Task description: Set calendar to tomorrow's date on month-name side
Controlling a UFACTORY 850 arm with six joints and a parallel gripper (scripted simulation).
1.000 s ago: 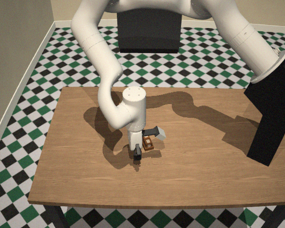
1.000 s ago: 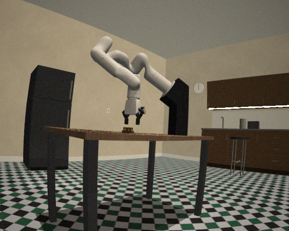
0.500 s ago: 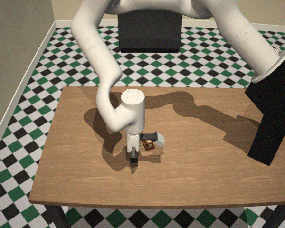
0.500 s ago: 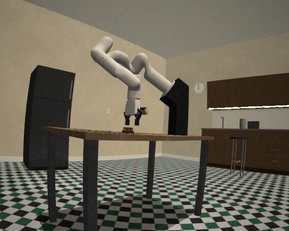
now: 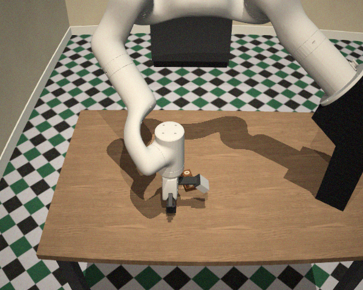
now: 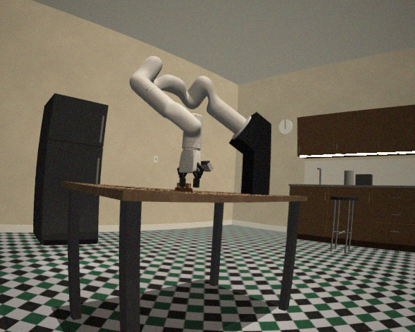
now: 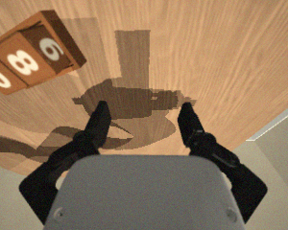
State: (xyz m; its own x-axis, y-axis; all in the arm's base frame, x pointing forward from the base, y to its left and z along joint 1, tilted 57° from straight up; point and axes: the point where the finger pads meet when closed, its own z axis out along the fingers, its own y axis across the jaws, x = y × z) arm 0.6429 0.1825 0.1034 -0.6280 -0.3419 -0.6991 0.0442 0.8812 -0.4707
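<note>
The block calendar [image 5: 187, 173] [image 6: 183, 187] [image 7: 36, 57] is a small brown wooden tray with two orange cubes. It stands on the wooden table [image 5: 269, 218] [image 6: 146, 194] [image 7: 206, 48] near the middle. In the wrist view the cubes show a 0 and an 8 on their lit faces, and a darker face beside the 8 shows a 6 or 9. The month side is not visible. My gripper [image 5: 170, 199] [image 6: 189, 180] [image 7: 144, 110] is open and empty. It points down, hovers a little above bare table, and is beside the calendar, not over it. The wrist camera housing hides part of the calendar in the top view.
The black robot pedestal [image 5: 347, 140] [image 6: 254, 157] stands at the table's right side. A table edge [image 7: 274, 126] shows at the wrist view's lower right. A dark fridge [image 5: 191, 40] [image 6: 70, 167] stands on the floor beyond the table.
</note>
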